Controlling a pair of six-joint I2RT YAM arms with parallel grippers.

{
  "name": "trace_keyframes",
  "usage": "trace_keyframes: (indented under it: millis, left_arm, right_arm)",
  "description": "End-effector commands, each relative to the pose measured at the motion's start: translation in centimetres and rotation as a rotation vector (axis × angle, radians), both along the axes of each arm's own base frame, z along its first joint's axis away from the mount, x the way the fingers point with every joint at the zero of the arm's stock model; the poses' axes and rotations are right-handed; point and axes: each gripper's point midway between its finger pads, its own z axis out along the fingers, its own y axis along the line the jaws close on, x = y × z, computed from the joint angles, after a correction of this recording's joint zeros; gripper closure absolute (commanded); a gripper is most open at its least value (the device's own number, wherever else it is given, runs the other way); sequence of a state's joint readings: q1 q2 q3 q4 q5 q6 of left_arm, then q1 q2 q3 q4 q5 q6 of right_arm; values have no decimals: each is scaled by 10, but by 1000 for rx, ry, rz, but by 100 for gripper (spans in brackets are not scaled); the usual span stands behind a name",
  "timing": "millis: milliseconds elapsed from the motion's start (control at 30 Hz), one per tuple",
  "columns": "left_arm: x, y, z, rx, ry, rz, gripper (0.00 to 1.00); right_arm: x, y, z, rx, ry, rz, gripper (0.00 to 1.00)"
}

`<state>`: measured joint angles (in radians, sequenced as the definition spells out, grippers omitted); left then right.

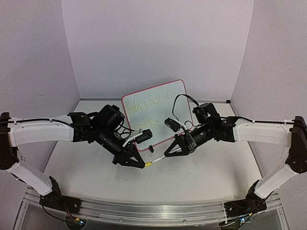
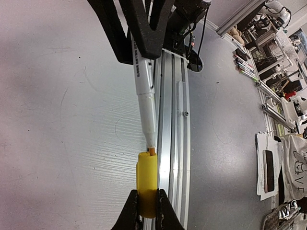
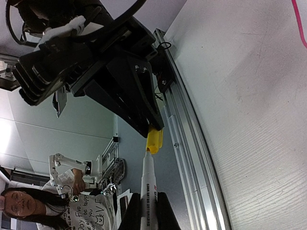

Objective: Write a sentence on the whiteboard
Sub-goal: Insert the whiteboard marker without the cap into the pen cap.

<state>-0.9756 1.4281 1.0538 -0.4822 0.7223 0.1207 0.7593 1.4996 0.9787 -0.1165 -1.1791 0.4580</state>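
Pale table [image 1: 216,177], whiteboard [image 1: 158,103] at 12 o'clock. Left gripper [image 2: 147,203] pinches the yellow cap [image 2: 147,175], right gripper [image 3: 148,206] clamps the marker [image 3: 149,175]; any tilt and the tip probably misses.

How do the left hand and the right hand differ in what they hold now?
The left hand is shut on a short yellow cap; the right hand is shut on a long white marker. The cap is thick; the marker is thinner, with its tip bare. Both hands meet in front of the whiteboard.
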Motion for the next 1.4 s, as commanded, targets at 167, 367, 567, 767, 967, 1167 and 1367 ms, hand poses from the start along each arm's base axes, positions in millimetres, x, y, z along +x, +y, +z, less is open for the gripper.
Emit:
trace_keyframes:
  millis: [167,367,567,767,967,1167,1367]
  left_arm:
    - [1,-6,25,-66,-19,-1,100]
    - [1,-8,26,-74,-6,7,100]
    - [0,-10,32,-95,14,16,100]
    - [2,-12,39,-126,12,32,100]
    - [4,-16,44,-149,25,51,100]
    - [7,-21,49,-181,16,57,100]
    - [9,-26,56,-221,0,52,100]
  right_arm:
    - [-5,11,1,22,-9,42,100]
    - [-4,19,3,17,-23,42,100]
    - [-4,28,6,25,-45,23,100]
    - [-4,36,11,57,-51,14,100]
    - [-10,41,11,69,-46,37,100]
    - [-16,44,11,80,-43,62,100]
    - [-21,47,14,103,-37,84,100]
